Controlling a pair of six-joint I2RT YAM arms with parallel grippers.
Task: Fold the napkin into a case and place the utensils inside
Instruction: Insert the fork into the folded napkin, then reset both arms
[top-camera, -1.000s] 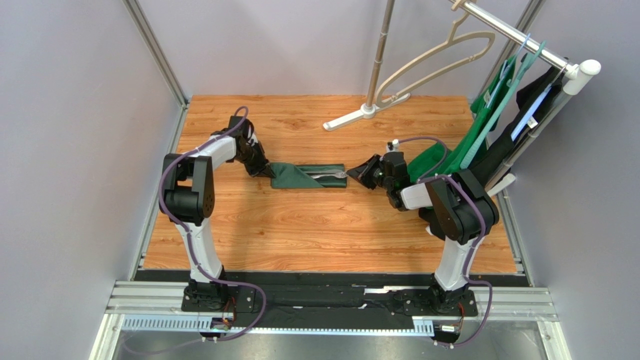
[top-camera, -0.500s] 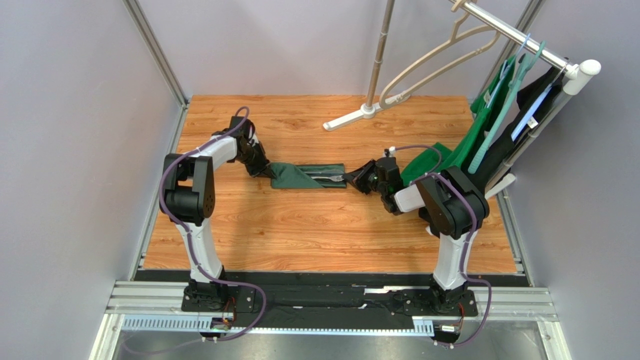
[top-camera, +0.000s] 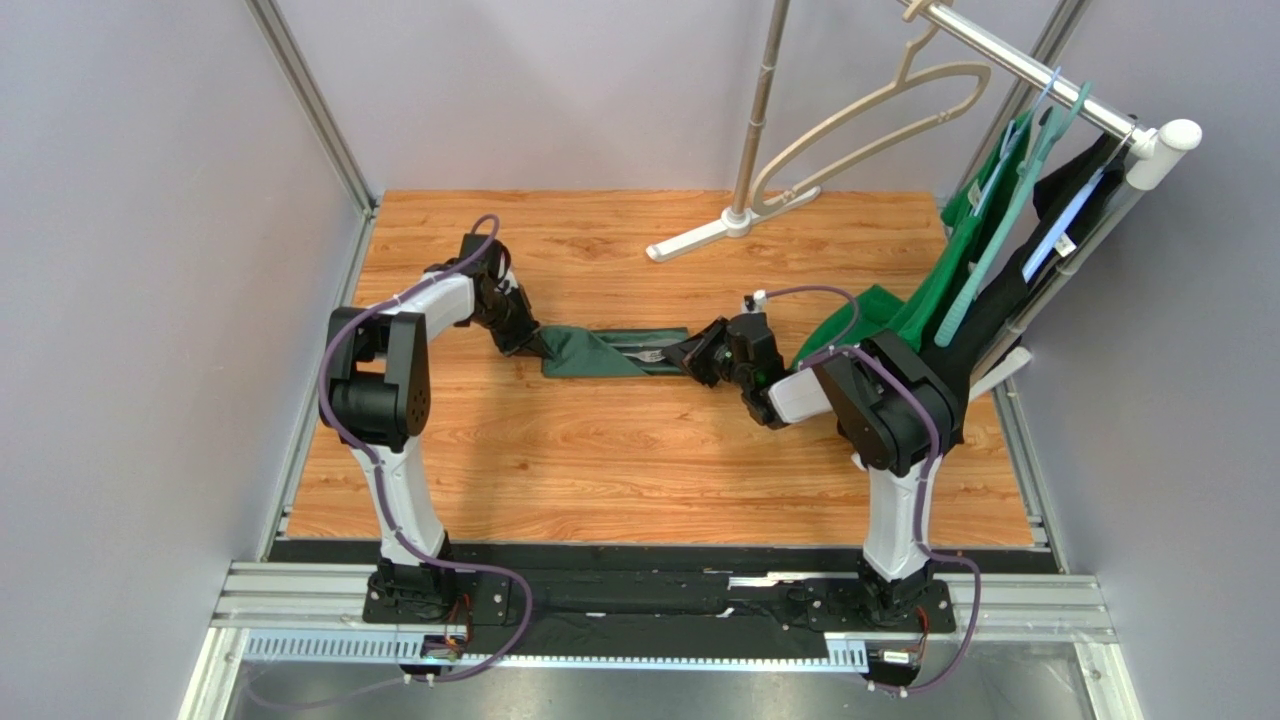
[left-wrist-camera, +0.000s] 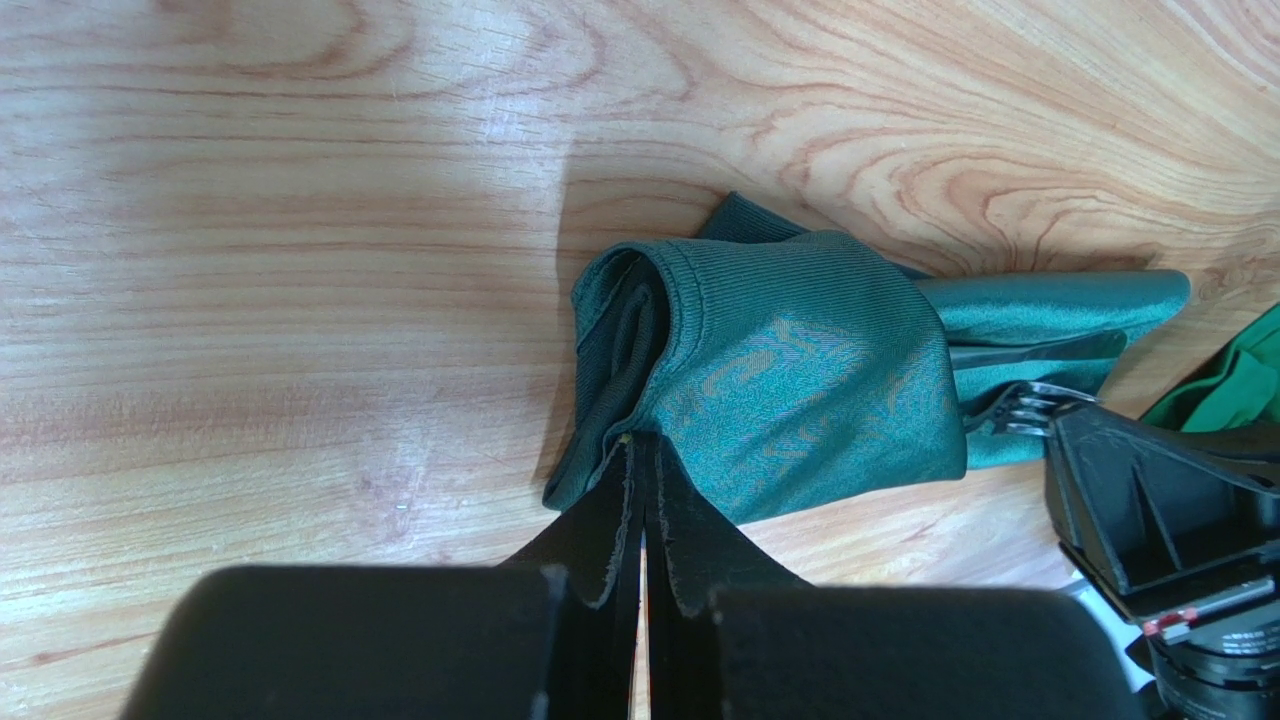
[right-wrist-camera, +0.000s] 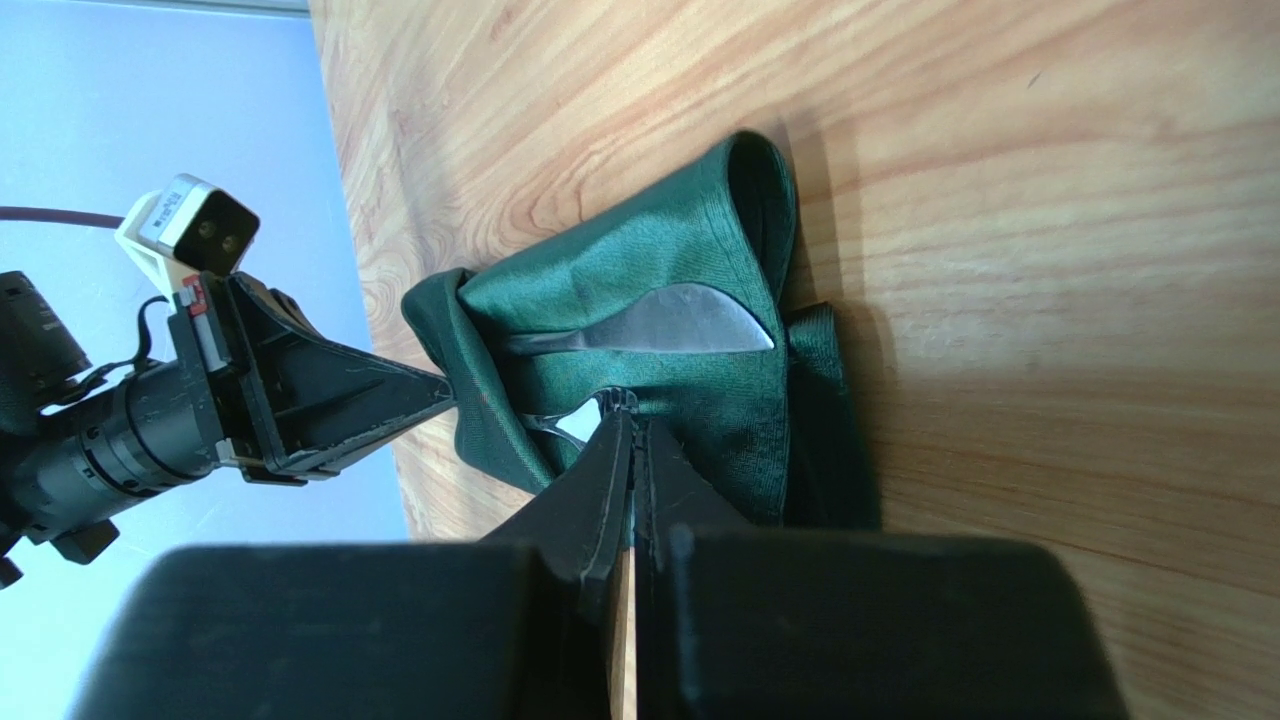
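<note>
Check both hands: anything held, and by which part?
Cannot tell pinch from press. Left hand shut, tips on the folded end of the case; right hand shut, tips at its open end by the utensils.

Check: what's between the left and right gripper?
Only the case, utensils poking from its right-arm end. Left gripper and right gripper meet its ends; top view shows it.
</note>
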